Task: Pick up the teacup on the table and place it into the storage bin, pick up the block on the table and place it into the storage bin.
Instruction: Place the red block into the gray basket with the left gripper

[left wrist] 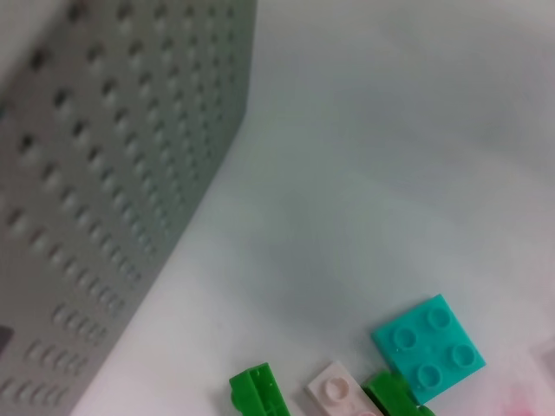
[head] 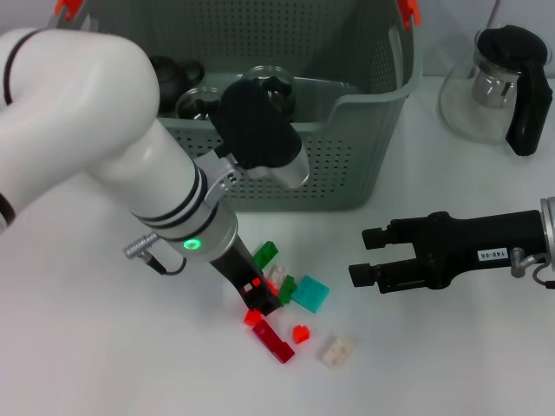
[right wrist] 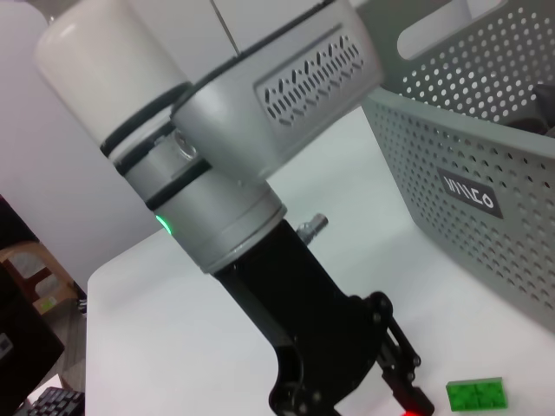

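My left gripper (head: 259, 305) reaches down into a cluster of small blocks in front of the storage bin (head: 373, 95) and is shut on a red block (head: 253, 317) at table level. The right wrist view shows that gripper (right wrist: 403, 386) with the red block (right wrist: 409, 402) at its tip. Around it lie a teal block (head: 310, 293), a green block (head: 266, 253), a dark red block (head: 276, 341) and a white block (head: 335, 350). A glass teacup (head: 192, 102) sits inside the bin, partly hidden by my arm. My right gripper (head: 362, 256) hovers open to the right of the blocks.
A glass pitcher (head: 499, 82) with a black handle stands at the back right. A dark teapot (head: 169, 76) rests in the bin. The bin's perforated wall (left wrist: 104, 173) is close to the left wrist camera, with the teal block (left wrist: 429, 347) and a green block (left wrist: 256, 390) below.
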Robot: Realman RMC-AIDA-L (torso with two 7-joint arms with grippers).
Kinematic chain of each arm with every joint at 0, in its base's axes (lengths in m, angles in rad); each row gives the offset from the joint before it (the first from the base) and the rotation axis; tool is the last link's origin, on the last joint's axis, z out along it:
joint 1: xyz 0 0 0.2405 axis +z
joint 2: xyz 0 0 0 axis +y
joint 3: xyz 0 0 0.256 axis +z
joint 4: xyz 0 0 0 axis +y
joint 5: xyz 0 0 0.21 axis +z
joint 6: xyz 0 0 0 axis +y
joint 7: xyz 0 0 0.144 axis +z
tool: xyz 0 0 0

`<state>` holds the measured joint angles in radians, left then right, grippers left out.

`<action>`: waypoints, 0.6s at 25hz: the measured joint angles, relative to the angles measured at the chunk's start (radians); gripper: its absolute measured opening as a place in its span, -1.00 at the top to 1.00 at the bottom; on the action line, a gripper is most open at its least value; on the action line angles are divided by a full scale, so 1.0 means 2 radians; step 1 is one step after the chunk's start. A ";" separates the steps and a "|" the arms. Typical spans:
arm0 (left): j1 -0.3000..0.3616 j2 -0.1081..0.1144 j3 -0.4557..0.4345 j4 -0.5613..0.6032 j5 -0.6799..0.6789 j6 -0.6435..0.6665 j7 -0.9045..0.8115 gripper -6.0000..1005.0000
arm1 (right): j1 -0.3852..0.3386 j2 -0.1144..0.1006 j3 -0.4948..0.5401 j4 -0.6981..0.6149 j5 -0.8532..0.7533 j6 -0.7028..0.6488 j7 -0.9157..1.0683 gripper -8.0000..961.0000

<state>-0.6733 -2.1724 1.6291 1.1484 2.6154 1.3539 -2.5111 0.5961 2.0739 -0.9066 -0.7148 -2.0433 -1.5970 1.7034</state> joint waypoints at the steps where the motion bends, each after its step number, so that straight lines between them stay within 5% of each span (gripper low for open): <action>1: 0.000 0.001 -0.004 0.004 0.000 0.004 0.000 0.06 | 0.000 0.000 0.000 0.000 0.000 0.000 0.000 -0.71; 15: 0.007 0.006 -0.156 0.136 0.013 0.169 0.042 0.06 | -0.001 -0.002 0.002 -0.001 0.000 -0.003 0.000 -0.72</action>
<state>-0.6592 -2.1608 1.3172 1.4203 2.6417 1.6926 -2.4270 0.5951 2.0708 -0.9034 -0.7174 -2.0434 -1.6030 1.7033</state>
